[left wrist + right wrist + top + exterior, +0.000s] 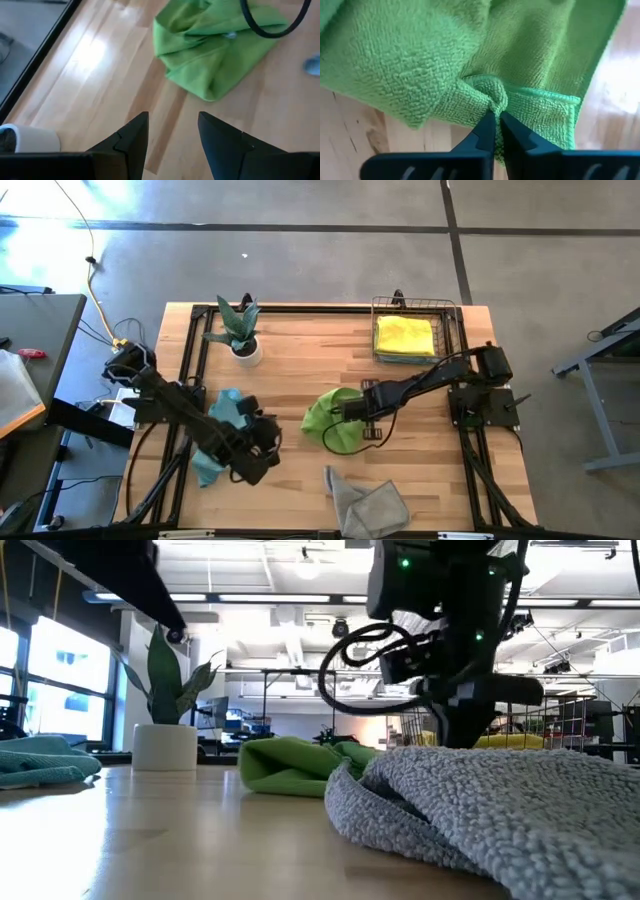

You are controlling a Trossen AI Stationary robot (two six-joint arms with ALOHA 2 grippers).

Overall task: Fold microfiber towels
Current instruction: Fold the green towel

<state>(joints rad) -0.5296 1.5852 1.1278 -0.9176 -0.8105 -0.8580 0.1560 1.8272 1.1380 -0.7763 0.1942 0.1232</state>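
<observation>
Lime green towel (333,418) lies crumpled near the middle of the table (300,350), and the right gripper (496,120) pinches a fold of it between closed fingers. Left gripper (172,130) hangs with fingers spread, beside the teal towel (222,420) near the left edge.

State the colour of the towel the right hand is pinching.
Lime green microfiber towel, pinched by the right hand; clearest in the right wrist view.
</observation>
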